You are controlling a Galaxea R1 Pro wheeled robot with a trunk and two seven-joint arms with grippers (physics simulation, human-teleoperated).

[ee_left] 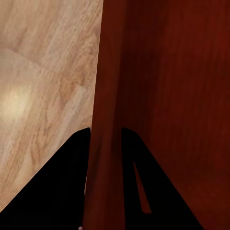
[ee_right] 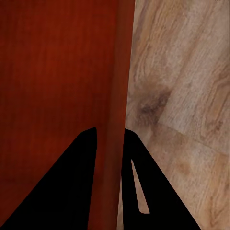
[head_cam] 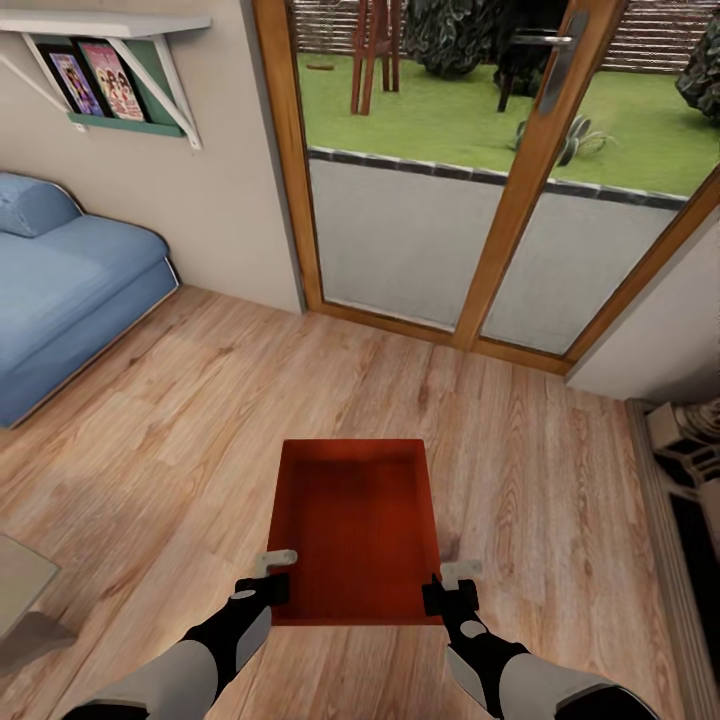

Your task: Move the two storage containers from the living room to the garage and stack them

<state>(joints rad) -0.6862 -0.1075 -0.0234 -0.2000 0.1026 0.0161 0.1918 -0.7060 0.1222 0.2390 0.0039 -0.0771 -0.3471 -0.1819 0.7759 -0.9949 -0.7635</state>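
Observation:
I hold one orange-red storage container [head_cam: 355, 530] in front of me over the light wood-plank floor of the living room. My left gripper [head_cam: 272, 578] is shut on its left wall near the close corner, and my right gripper [head_cam: 447, 585] is shut on its right wall. The left wrist view has that wall [ee_left: 103, 143] pinched between two black fingers [ee_left: 57, 191]. The right wrist view has the opposite wall [ee_right: 112, 143] clamped the same way. The bin is open-topped and empty.
A blue sofa [head_cam: 60, 290] stands at the left under a wall shelf [head_cam: 110, 60]. Ahead is a wood-framed glass door [head_cam: 470, 200] onto a garden. A dark low unit [head_cam: 690, 480] lines the right edge; a pale furniture corner [head_cam: 20, 590] sits at the lower left.

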